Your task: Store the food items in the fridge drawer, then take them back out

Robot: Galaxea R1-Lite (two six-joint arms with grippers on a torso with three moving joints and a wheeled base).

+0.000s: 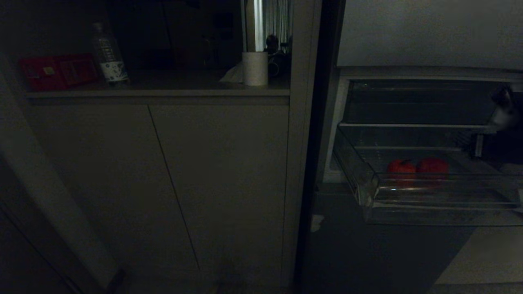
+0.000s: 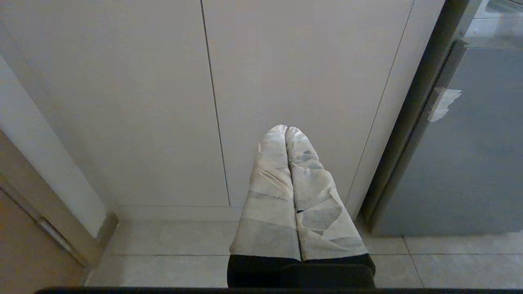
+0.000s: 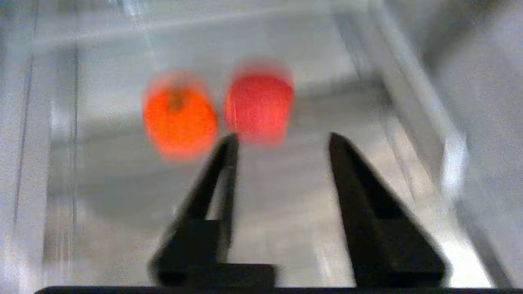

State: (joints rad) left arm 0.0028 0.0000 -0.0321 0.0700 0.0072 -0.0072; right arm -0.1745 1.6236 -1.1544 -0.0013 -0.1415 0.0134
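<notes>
1. Head view: two red food items (image 1: 416, 168) lay side by side in the pulled-out fridge drawer (image 1: 445, 204) of the fridge (image 1: 367, 253); right gripper (image 1: 503, 109) barely visible at the edge. Storing looked done, taking out next.
2. Left wrist view: left gripper (image 2: 288, 130) pressed together, empty, parked before pale cabinet doors (image 2: 163, 102).
3. Right wrist view: right gripper (image 3: 282, 141) spread, pinching nothing, hung above both items; needed lowering around the nearer one.

Right gripper (image 3: 282, 139) jaws apart; left gripper (image 2: 287, 130) closed
</notes>
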